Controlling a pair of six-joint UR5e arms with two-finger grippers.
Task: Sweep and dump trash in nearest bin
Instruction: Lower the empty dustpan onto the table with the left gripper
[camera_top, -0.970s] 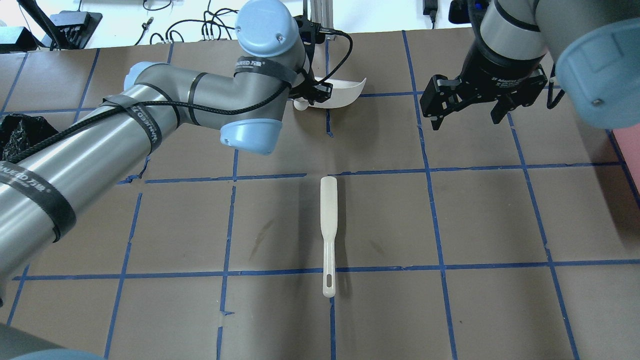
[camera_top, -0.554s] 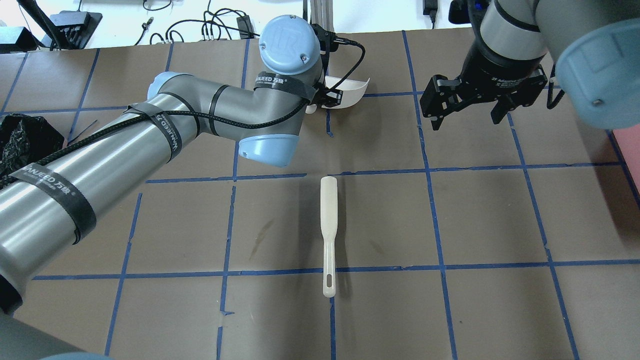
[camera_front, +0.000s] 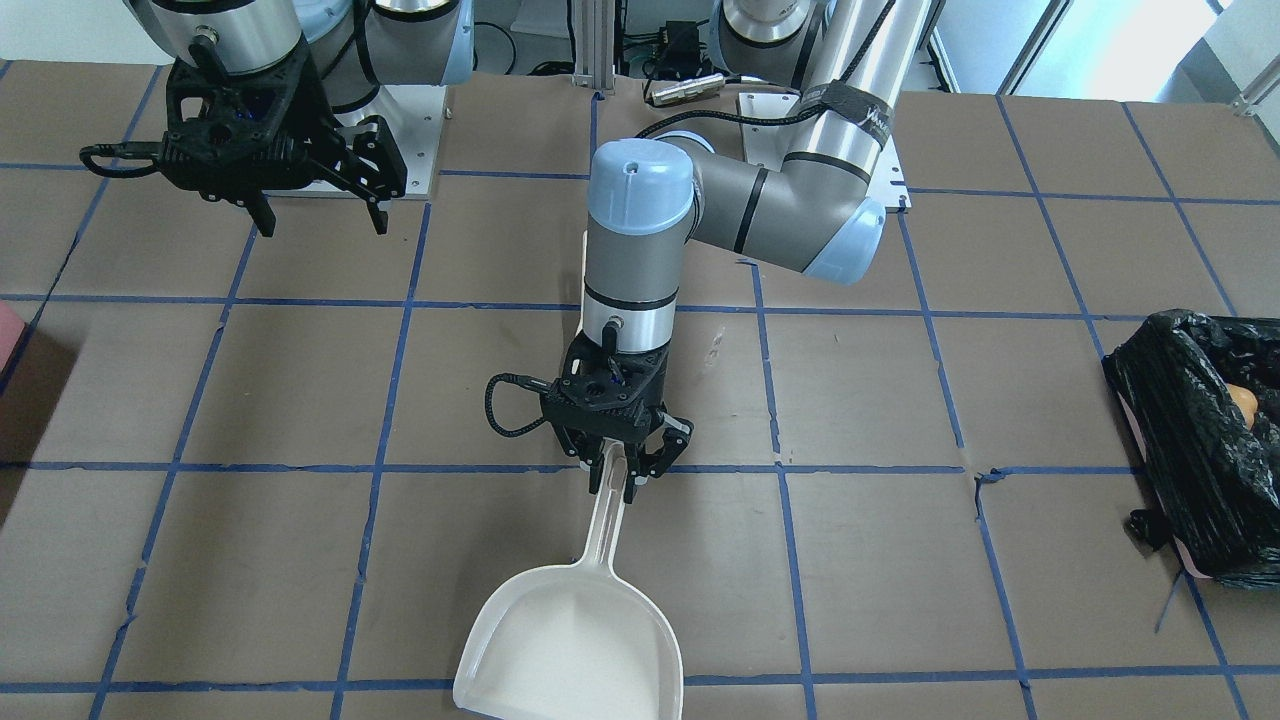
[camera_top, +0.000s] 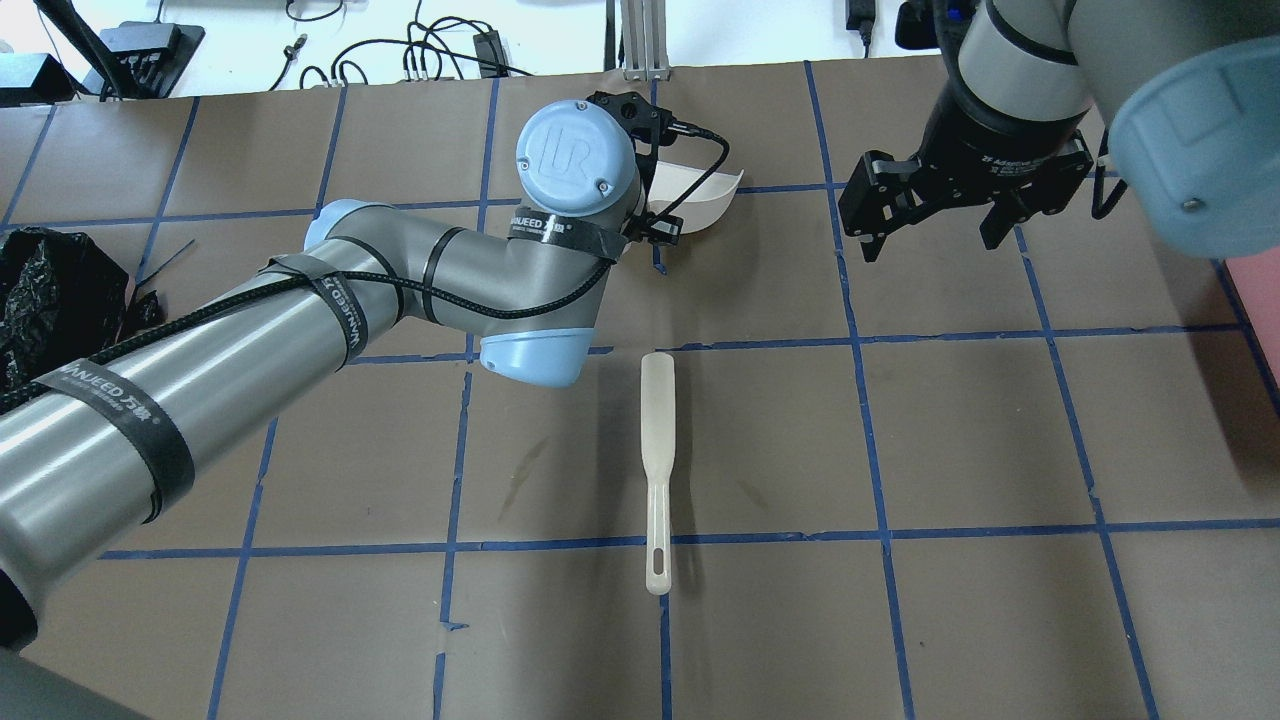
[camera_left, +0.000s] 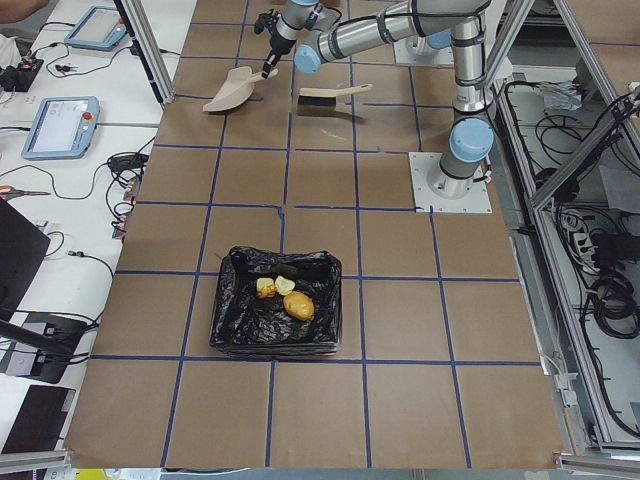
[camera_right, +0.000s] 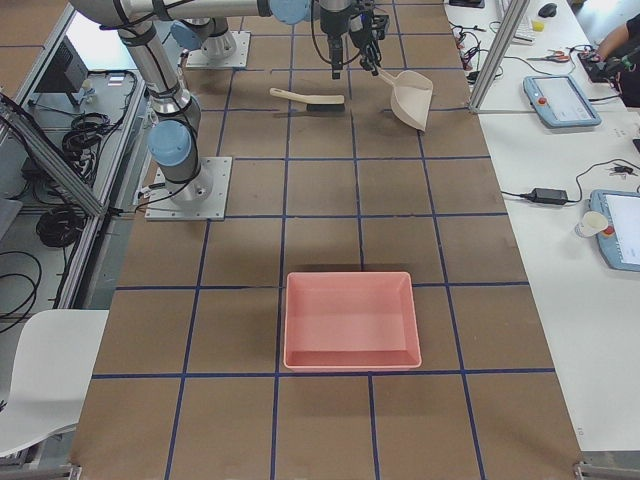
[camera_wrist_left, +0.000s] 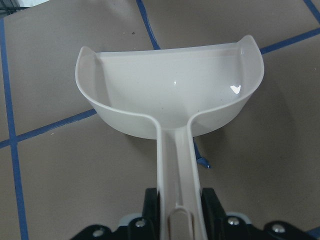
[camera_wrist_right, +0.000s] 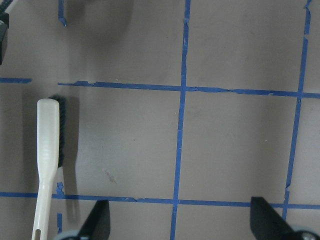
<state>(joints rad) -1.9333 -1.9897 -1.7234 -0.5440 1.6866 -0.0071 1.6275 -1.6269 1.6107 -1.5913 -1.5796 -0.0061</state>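
1. Front-facing view: the dustpan (camera_front: 570, 640) handle is clamped by the left gripper (camera_front: 617, 482).
2. The right gripper (camera_front: 325, 220) is held wide, apart from the brush (camera_top: 657, 470).
3. The trash (camera_left: 298, 305) is seen inside the bin (camera_left: 232, 300).

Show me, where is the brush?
In the overhead view the brush lies flat mid-table, nearer the robot than the dustpan that the left hand holds.

Overhead exterior: behind robot, facing forward and down, mid-range; shares brush (camera_top: 657, 410) with close right wrist view.
Front-facing: far side, steep; shares dustpan (camera_front: 575, 640) with very close left wrist view.
End views: distant, high; left one's bin (camera_left: 225, 310) seemingly the one clipped at front-facing edge.
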